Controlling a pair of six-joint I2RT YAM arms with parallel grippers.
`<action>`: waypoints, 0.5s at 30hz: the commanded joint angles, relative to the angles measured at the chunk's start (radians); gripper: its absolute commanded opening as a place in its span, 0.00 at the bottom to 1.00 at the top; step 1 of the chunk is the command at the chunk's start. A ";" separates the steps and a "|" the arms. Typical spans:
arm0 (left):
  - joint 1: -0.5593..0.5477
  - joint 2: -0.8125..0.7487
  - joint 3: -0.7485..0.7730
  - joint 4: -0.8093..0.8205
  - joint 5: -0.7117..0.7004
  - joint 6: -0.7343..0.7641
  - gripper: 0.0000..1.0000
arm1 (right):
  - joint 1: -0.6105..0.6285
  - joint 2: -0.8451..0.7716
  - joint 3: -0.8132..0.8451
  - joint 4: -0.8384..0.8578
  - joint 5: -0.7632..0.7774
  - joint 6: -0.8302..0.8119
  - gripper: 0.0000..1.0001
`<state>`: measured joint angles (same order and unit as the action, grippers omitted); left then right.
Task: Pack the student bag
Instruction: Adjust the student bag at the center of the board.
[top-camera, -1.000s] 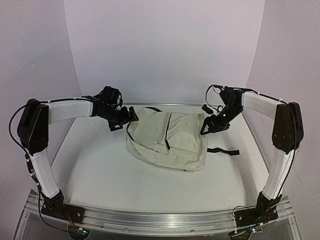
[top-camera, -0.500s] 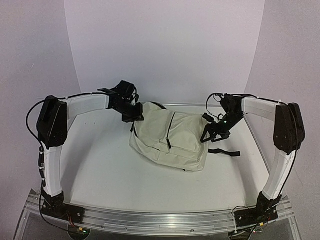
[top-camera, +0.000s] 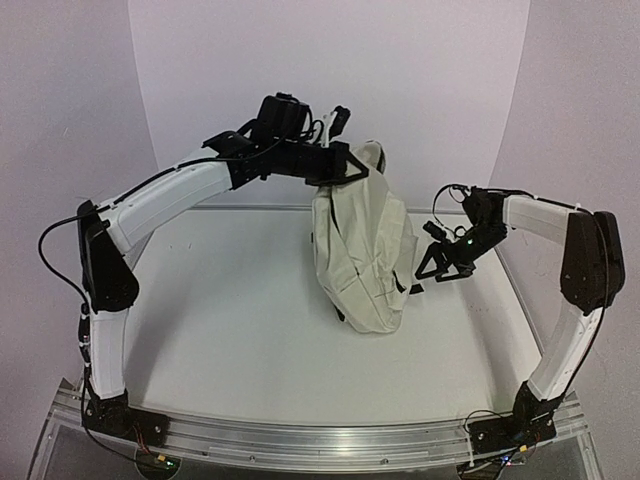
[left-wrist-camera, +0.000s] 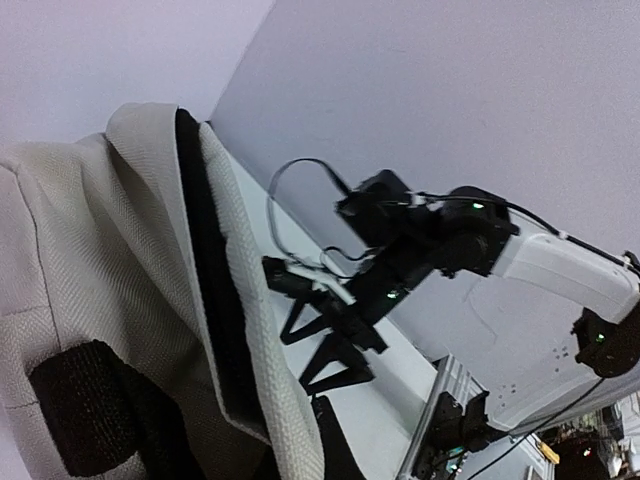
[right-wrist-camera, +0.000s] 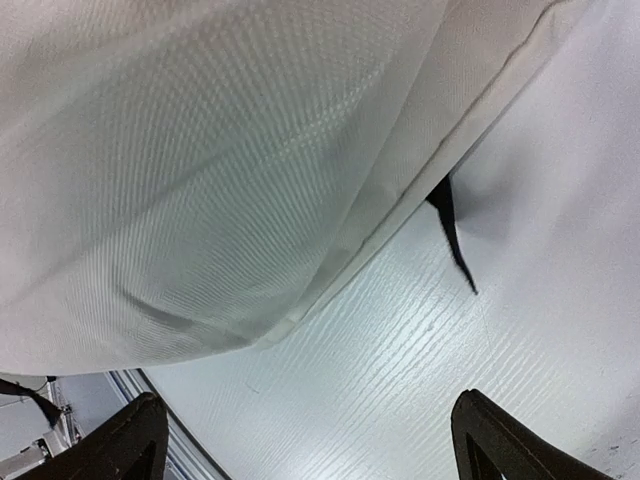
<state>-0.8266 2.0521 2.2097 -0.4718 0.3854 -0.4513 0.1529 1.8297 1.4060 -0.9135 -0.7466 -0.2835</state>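
Left arm: a white-and-black robot arm (top-camera: 165, 195) arches up on the left of the backpack and reaches across to the backpack's top.

Left gripper: the black two-finger left gripper (top-camera: 347, 168) is at the top edge of the backpack. Its jaws are pinched tight on the fabric there, and the backpack hangs from them.

Backpack: a cream soft fabric backpack with black zippers (top-camera: 362, 250) stands tall and narrow. Its top is held up in the air and its lower end reaches down to the table. In the left wrist view its cream weave (left-wrist-camera: 90, 260) fills the left side, and a black band (left-wrist-camera: 215, 290) runs down along its edge.

Strap: a thin black strap end (right-wrist-camera: 452, 235) pokes out from under the backpack's lower right edge and lies on the table.

Right gripper: the black two-finger right gripper (top-camera: 443, 263) is just beside the backpack's lower right side and apart from it. Its jaws are spread wide and hold nothing. In the right wrist view its dark fingertips (right-wrist-camera: 130, 440) sit at the bottom corners, below the backpack's cream side.

Right arm: a second white-and-black robot arm (top-camera: 545, 215) bends in from the right of the backpack.

Table: a white table top (top-camera: 220, 310) lies under the backpack.

Backdrop: a pale curved wall (top-camera: 330, 60) rises behind the backpack.
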 joint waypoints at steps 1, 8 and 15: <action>0.151 -0.214 -0.175 0.132 -0.277 -0.117 0.00 | 0.008 -0.045 -0.011 -0.002 -0.013 -0.022 0.98; 0.218 -0.362 -0.514 -0.145 -0.632 -0.292 0.00 | 0.008 -0.061 -0.019 -0.001 -0.025 -0.017 0.98; 0.029 -0.337 -0.702 -0.054 -0.233 -0.277 0.10 | 0.009 -0.098 -0.091 0.001 -0.073 0.014 0.98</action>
<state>-0.6084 1.7563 1.5268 -0.6595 -0.1154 -0.7458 0.1577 1.7922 1.3523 -0.9060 -0.7767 -0.2835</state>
